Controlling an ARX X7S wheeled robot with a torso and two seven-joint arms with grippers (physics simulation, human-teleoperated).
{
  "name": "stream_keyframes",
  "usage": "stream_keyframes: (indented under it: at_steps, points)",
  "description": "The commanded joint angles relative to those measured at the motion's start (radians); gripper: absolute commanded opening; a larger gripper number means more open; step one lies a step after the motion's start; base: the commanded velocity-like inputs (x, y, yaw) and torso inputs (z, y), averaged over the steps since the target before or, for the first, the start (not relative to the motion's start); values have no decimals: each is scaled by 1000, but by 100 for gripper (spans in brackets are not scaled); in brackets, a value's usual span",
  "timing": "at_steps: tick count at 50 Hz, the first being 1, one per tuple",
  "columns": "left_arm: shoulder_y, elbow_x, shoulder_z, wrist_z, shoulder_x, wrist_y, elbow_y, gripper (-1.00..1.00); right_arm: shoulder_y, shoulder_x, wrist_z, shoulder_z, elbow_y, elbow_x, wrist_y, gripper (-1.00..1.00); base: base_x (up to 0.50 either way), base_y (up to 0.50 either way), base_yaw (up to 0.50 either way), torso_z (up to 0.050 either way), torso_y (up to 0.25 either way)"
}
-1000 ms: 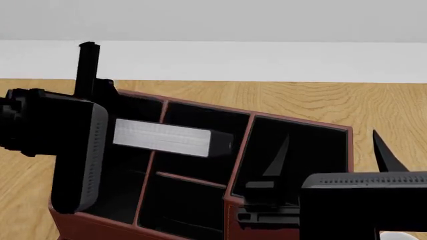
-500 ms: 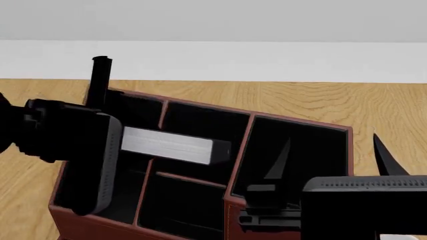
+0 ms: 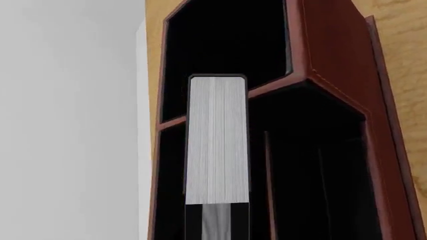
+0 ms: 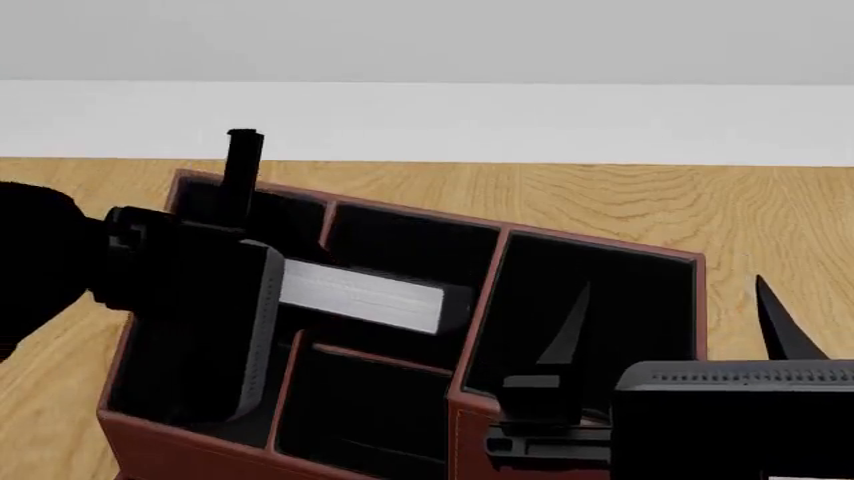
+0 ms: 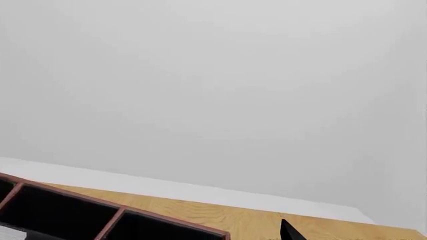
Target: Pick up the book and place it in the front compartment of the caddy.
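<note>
The wooden table (image 4: 641, 200) filled the middle of the head view, with a pale wall band behind it toward twelve o'clock. On it sat the caddy (image 4: 587, 245), a red-brown box with black-lined sections, skewed so that its long side ran from about ten o'clock down to four o'clock; its rim and dividers also showed in the left wrist view (image 3: 333, 75) and, as a corner only, in the right wrist view (image 5: 107, 210). The left arm (image 4: 187, 290) came in from nine o'clock and covered the caddy's left-hand sections. Its left gripper (image 4: 287, 290) was closed on the book (image 4: 363, 297), which it held by one end with the white page edges turned up; the book stretched toward three o'clock over the caddy's middle sections, crossing a divider. In the left wrist view the book (image 3: 217, 140) stood out from the camera with its far end above the divider between two sections; whether it touched the caddy could not be told. The right arm (image 4: 734, 420) sat at five o'clock, and the right gripper (image 4: 667, 320) had its two dark fingers spread wide apart, one (image 4: 561, 330) over the caddy's right-hand section and the other (image 4: 781, 325) outside its wall, holding nothing.
</note>
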Motion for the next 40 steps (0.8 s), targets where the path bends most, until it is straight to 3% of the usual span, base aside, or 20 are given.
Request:
stream_keyframes:
  at_steps: [1, 16, 33, 40]
  points:
    - [12, -4, -20, -24, 68, 77, -132, -100, -4, 0, -8, 5, -3, -9, 2, 100, 0, 0, 0, 0, 10]
    - [27, 28, -16, -21, 167, 210, -356, -100, 6, -20, -77, -1, -8, -97, 10, 100, 0, 0, 0, 0, 1]
    - [17, 73, -21, -16, 384, 505, -887, -100, -14, -30, -98, 16, -10, -117, -10, 100, 0, 0, 0, 1, 1]
    - [17, 102, -33, -38, 400, 498, -905, -100, -11, -30, -99, 14, -11, -119, -8, 100, 0, 0, 0, 0, 1]
